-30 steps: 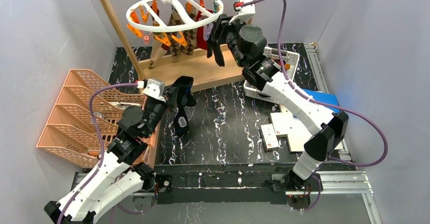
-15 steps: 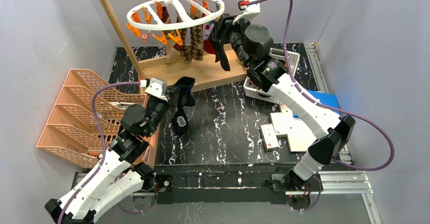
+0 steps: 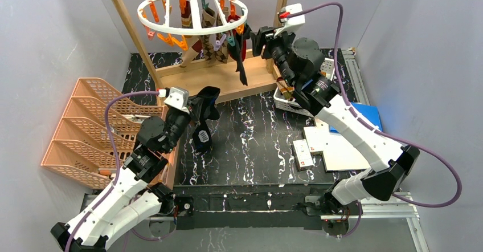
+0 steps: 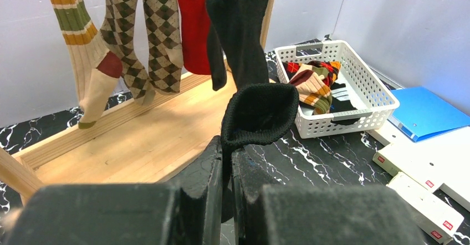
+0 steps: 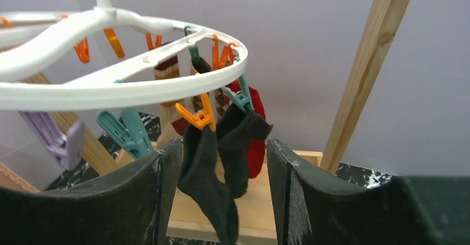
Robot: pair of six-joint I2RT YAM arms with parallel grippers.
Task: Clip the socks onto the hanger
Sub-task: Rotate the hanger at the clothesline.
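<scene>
The white ring hanger hangs from the wooden frame with orange and teal clips. A striped, two argyle, a red and two black socks hang from it. My right gripper is open and empty, just right of the ring. In the right wrist view the two black socks hang from an orange clip and a teal clip, in front of my open right gripper. My left gripper is shut on a black sock, held above the mat.
The wooden frame's base board lies under the hanger. A white lattice basket with more socks stands at the right, partly hidden by my right arm. An orange rack is at the left. A blue folder and white boxes lie at the right.
My right gripper has drawn back to the right and up, away from the black sock, which now hangs from the ring. The ring has swung back left. My left arm has barely moved.
</scene>
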